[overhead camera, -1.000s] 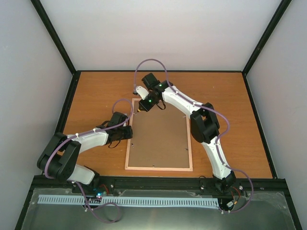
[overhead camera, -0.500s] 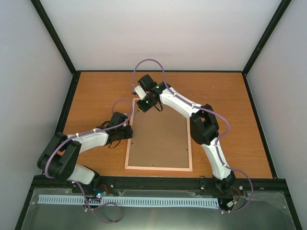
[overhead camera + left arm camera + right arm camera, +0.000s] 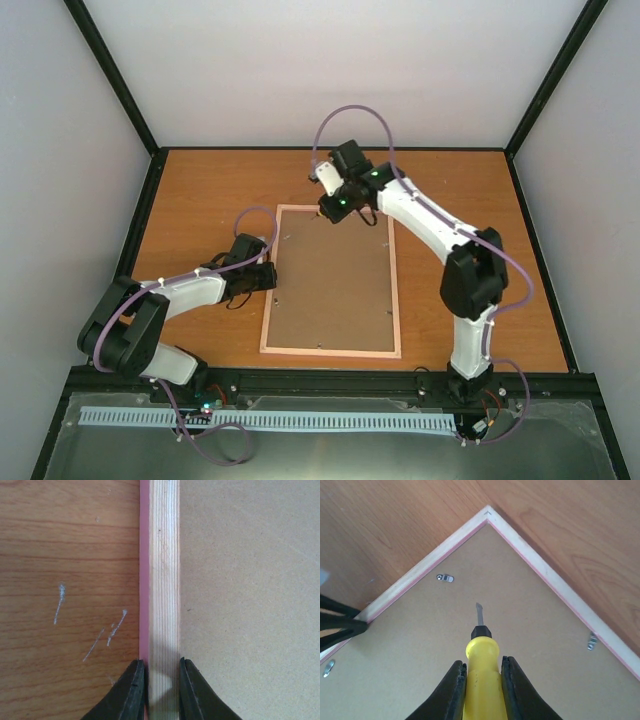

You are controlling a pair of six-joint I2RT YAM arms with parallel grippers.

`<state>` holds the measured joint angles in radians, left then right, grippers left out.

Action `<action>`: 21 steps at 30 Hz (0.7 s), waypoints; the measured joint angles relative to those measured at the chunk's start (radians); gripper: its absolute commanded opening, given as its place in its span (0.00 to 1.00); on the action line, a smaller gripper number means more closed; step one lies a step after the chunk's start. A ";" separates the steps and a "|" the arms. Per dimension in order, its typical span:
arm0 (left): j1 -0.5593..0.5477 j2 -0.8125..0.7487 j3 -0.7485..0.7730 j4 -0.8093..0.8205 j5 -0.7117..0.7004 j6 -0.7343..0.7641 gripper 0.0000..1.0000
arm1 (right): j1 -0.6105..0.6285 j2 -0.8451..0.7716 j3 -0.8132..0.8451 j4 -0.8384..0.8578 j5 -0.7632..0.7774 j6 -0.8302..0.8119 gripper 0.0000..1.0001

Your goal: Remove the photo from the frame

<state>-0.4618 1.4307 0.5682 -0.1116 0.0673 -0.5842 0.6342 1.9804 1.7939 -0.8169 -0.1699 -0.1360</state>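
The pink frame (image 3: 396, 290) lies face down on the table, its brown backing board (image 3: 335, 285) facing up. The photo is hidden beneath the board. My left gripper (image 3: 272, 278) is shut on the frame's left rail; the left wrist view shows its jaws (image 3: 162, 662) pinching the pale wooden rail (image 3: 164, 580). My right gripper (image 3: 333, 210) hovers over the frame's far end, shut on a yellow-handled screwdriver (image 3: 481, 647). Its blade points down over the board, near the frame's far corner (image 3: 488, 513). In the right wrist view that gripper (image 3: 482, 661) clamps the handle.
Small metal retaining clips sit on the backing near the rails, one near the far corner (image 3: 445, 578), another on the right rail (image 3: 592, 641). The left gripper's black fingers (image 3: 340, 622) show at the left edge. Orange wooden table (image 3: 200, 200) surrounds the frame, with walls beyond.
My right arm has swung to the right along the frame's far edge, carrying the screwdriver away from the far-left corner. The left arm and the frame have not moved.
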 measured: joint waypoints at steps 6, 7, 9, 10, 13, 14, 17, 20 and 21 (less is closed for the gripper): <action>0.000 -0.003 0.000 -0.005 0.000 -0.005 0.01 | -0.042 -0.181 -0.140 0.007 -0.093 -0.092 0.03; 0.000 -0.007 0.000 -0.012 0.000 -0.010 0.01 | -0.044 -0.210 -0.175 0.005 -0.111 -0.115 0.03; 0.000 -0.015 0.000 -0.028 -0.002 -0.021 0.01 | -0.045 -0.285 -0.272 -0.005 -0.153 -0.167 0.03; 0.000 -0.019 0.000 -0.035 -0.003 -0.029 0.01 | -0.045 -0.299 -0.288 -0.012 -0.158 -0.177 0.03; 0.000 -0.032 0.000 -0.061 -0.012 -0.063 0.01 | -0.045 -0.415 -0.418 -0.022 -0.196 -0.235 0.03; 0.000 -0.036 -0.002 -0.067 -0.015 -0.079 0.01 | -0.045 -0.454 -0.451 -0.027 -0.206 -0.250 0.03; 0.000 -0.064 -0.029 -0.064 -0.024 -0.151 0.01 | -0.045 -0.577 -0.539 -0.028 -0.224 -0.292 0.03; 0.000 -0.119 -0.095 -0.019 -0.023 -0.243 0.13 | -0.045 -0.691 -0.620 -0.017 -0.234 -0.334 0.03; 0.001 -0.129 -0.107 -0.012 -0.019 -0.262 0.23 | -0.045 -0.729 -0.649 -0.018 -0.238 -0.352 0.03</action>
<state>-0.4606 1.3018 0.4614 -0.1234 0.0486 -0.8459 0.5896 1.2518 1.1450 -0.8345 -0.4080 -0.4881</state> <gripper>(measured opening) 0.181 0.125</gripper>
